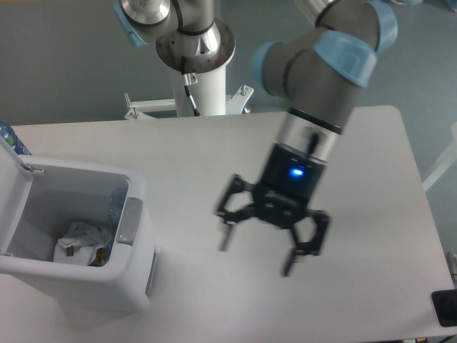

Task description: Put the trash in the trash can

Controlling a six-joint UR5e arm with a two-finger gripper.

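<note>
The trash can (136, 266) is a boxy white bin at the table's left front, lid swung open to the left, grey handle plate (128, 220) on its right side. Inside lies the trash: a crumpled white paper scrap (77, 239), and against the right wall part of a clear plastic bottle (116, 207) with a bit of coloured label near the bottom. My gripper (255, 257) hangs open and empty over the middle of the table, well right of the bin, fingers spread wide and slightly blurred.
A blue-capped bottle (13, 141) pokes in at the far left edge behind the bin's lid. The arm's white pedestal (200, 93) stands behind the table's back edge. A dark object (445, 307) sits at the front right corner.
</note>
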